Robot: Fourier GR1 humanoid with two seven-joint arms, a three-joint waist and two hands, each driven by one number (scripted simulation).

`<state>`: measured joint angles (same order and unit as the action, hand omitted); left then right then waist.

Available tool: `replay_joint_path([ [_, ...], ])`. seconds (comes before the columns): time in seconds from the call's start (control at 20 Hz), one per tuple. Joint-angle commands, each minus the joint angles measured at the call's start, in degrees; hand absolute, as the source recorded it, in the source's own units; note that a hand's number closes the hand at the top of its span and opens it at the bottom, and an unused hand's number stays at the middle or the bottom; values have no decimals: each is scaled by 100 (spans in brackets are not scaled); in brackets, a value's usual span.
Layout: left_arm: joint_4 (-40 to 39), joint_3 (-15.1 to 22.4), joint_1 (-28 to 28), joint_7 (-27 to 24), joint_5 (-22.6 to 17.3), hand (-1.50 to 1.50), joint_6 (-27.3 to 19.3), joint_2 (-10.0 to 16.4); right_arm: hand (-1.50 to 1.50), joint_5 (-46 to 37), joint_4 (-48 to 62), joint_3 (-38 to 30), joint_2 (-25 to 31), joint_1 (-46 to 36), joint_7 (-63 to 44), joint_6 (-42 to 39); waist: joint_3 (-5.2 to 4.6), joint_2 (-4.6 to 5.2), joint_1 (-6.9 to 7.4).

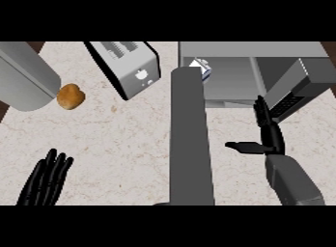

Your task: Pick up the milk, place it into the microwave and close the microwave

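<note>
Milk (202,66) stood inside the microwave (249,49), at the left front of the cavity, upright as far as could be told. Its lower part was hidden behind the open door, a tall grey column (190,140) running up the middle of the view. So the pick-and-place part looked done, and only the closing was left.

The door (302,84) hung swung out on the microwave's left side, wide open. The right hand (269,132) was released and held nothing. Its fingers were straight and pointed up at the control panel's near edge, w/ the thumb stuck out to the left. The fingertips were just beside that edge; contact couldn't be told. That pose probably made sense as an open hand drawing back after placing the milk, not set to push the door round.

The left hand (46,179) rested open at the lower left of the counter (121,140), fingers up, well apart from everything.

Other things:
- A toaster (132,70) stood left of the microwave.
- A potato (70,96) lay further left.
- A big grey cylinder (18,77) stood beside the potato at the far left.

None of them sat in the door's swing. The main risk, imo, was the milk being close to the cavity's front, so the door might clip it. The door itself blocked the view of that gap.
</note>
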<state>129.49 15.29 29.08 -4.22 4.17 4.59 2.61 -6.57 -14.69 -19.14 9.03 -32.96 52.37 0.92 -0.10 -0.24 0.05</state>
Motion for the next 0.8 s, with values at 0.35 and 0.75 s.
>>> replay_joint_path([
  [0.35, -393, 350, -775, 398, -45, 150, 670, 407, -150, 194, -771, 317, -295, 1503, 639, -1165, 7, 6, -58],
  [0.75, -1662, 602, -1773, 488, 215, 150, 541, -76, -150, 507, -2071, 539, -42, 2852, 788, -1909, 4, 12, -143],
])
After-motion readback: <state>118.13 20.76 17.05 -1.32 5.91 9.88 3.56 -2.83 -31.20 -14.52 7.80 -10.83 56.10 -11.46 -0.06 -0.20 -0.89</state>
